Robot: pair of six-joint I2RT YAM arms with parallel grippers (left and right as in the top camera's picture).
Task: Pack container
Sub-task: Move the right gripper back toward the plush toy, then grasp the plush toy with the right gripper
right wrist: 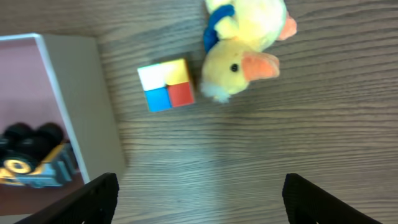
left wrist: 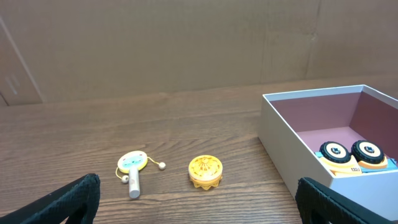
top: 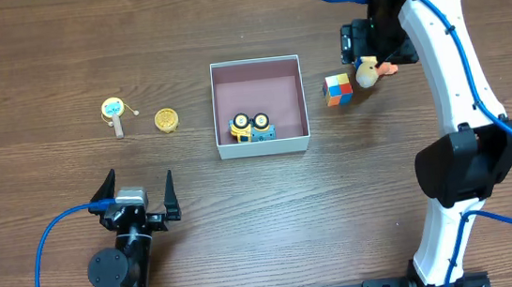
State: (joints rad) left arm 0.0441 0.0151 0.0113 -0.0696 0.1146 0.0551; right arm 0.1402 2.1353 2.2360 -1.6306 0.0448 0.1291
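Note:
The container point(top: 260, 87), a white-walled box with a mauve-pink inside, sits mid-table and holds a yellow and blue toy truck point(top: 252, 127). A multicoloured cube point(top: 338, 89) and a yellow plush duck point(top: 367, 72) lie just right of it. My right gripper point(right wrist: 199, 199) is open and empty, hovering above the cube point(right wrist: 166, 84) and the duck point(right wrist: 245, 46). My left gripper point(top: 136, 197) is open and empty near the front left. It faces a small rattle drum point(left wrist: 132, 167), a round yellow toy point(left wrist: 205, 171) and the container's wall point(left wrist: 280, 137).
The rattle drum point(top: 114, 110) and the round yellow toy point(top: 167, 120) lie on the wood table left of the container. A brown cardboard wall stands behind the table in the left wrist view. The right arm reaches in from the right side.

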